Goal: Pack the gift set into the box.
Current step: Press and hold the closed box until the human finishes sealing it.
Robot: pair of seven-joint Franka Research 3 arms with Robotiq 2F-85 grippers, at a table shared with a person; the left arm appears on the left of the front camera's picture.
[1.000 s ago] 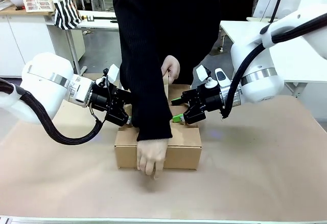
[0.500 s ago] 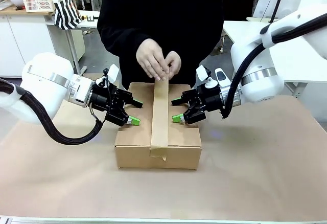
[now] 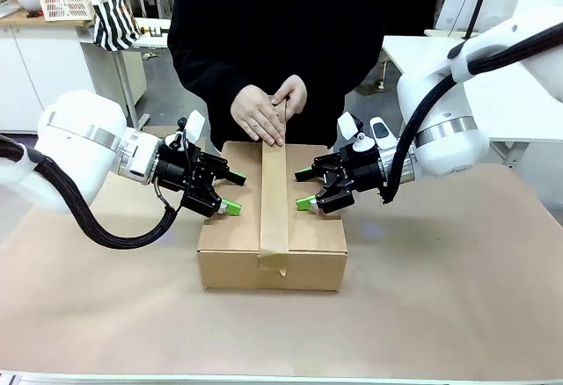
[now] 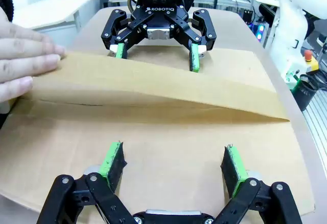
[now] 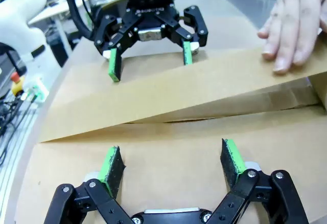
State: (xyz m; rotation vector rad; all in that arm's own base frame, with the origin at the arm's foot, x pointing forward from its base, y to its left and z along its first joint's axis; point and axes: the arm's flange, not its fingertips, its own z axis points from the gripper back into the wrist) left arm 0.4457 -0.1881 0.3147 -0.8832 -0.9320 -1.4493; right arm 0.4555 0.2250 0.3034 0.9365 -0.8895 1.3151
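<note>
The brown cardboard box (image 3: 308, 266) sits shut mid-table, with a strip of brown tape (image 3: 274, 196) running along its top seam and over the front wall. The gift set is hidden. At the box's far end, the person's two hands (image 3: 264, 112) press on the tape. My left gripper (image 3: 231, 192) is open with its fingers on the left part of the box top. Facing it from the other side of the tape, my right gripper (image 3: 303, 188) is also open. In the left wrist view, my left gripper (image 4: 173, 162) holds nothing, and in the right wrist view neither does my right gripper (image 5: 172, 163).
Brown paper (image 3: 457, 297) covers the table, with free room in front of and beside the box. The person stands close behind the box. A white table (image 3: 519, 95) is at the back right, and a striped bag (image 3: 114, 16) at the back left.
A second ago the person's arm lay across the box with a hand on its front wall. Both hands are now at the far end on the tape. Neither gripper has moved.
</note>
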